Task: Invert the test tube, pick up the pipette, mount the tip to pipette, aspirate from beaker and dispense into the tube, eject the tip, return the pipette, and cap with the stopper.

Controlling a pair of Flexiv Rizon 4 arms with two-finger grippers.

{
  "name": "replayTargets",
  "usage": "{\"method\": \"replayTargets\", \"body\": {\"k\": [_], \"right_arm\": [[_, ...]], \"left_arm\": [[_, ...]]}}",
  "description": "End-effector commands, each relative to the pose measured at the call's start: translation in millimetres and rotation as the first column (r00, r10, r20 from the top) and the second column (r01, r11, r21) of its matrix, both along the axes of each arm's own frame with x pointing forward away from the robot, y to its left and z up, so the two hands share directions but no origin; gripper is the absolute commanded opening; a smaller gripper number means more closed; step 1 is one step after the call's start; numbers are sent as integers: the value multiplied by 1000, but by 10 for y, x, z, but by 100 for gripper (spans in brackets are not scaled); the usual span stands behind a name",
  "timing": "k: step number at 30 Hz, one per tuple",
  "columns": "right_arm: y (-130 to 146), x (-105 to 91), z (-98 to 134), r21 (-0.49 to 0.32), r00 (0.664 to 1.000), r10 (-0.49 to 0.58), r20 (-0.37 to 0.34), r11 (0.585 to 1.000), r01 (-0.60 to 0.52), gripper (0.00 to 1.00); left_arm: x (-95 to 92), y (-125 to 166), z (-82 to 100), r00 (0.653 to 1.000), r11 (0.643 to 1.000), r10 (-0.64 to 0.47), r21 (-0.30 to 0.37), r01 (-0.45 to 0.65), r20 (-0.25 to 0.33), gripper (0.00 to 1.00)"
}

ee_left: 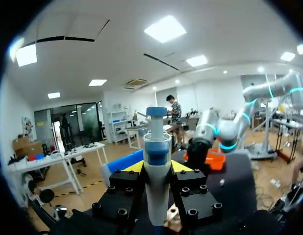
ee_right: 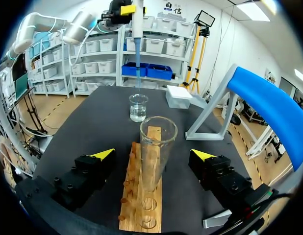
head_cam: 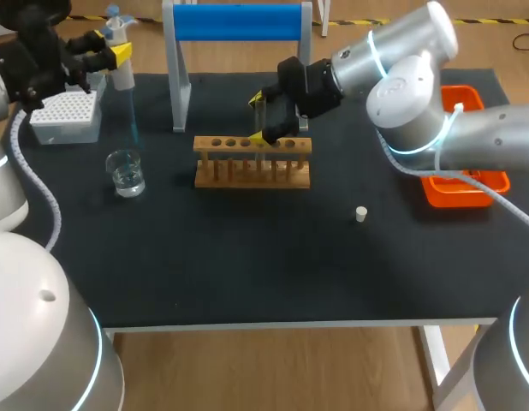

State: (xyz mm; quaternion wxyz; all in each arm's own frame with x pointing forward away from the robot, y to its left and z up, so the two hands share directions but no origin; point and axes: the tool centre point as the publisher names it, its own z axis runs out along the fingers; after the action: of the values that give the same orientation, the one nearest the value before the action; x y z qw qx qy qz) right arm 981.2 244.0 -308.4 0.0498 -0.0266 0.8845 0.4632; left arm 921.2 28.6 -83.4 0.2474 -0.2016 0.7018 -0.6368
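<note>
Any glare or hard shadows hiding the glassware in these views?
Head view: even light, only small highlights on the beaker. Right wrist view: faint glints on the test tube, rim and walls still readable. Left wrist view: strong light from above, pipette not washed out.

pipette (ee_left: 157, 166) lower end cut off at the edge, orange tray (head_cam: 453, 195) half hidden behind right arm (head_cam: 474, 137)
</note>
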Motion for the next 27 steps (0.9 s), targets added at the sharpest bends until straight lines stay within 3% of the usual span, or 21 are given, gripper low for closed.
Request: {"method": "replayTargets", "body": {"k": [1, 9, 27], "right_arm": [[-7, 0, 8, -3, 1000, 1, -2, 1000, -1, 100], [-7, 0, 8, -3, 1000, 1, -2, 1000, -1, 100], [-7, 0, 8, -3, 1000, 1, -2, 1000, -1, 100]], "left_arm": [[107, -64, 96, 999, 999, -33, 16, 34, -15, 0], [191, -335, 277, 994, 996, -78, 45, 81, -71, 0], [374, -1026, 839, 982, 986, -158, 36, 162, -99, 0]]}}
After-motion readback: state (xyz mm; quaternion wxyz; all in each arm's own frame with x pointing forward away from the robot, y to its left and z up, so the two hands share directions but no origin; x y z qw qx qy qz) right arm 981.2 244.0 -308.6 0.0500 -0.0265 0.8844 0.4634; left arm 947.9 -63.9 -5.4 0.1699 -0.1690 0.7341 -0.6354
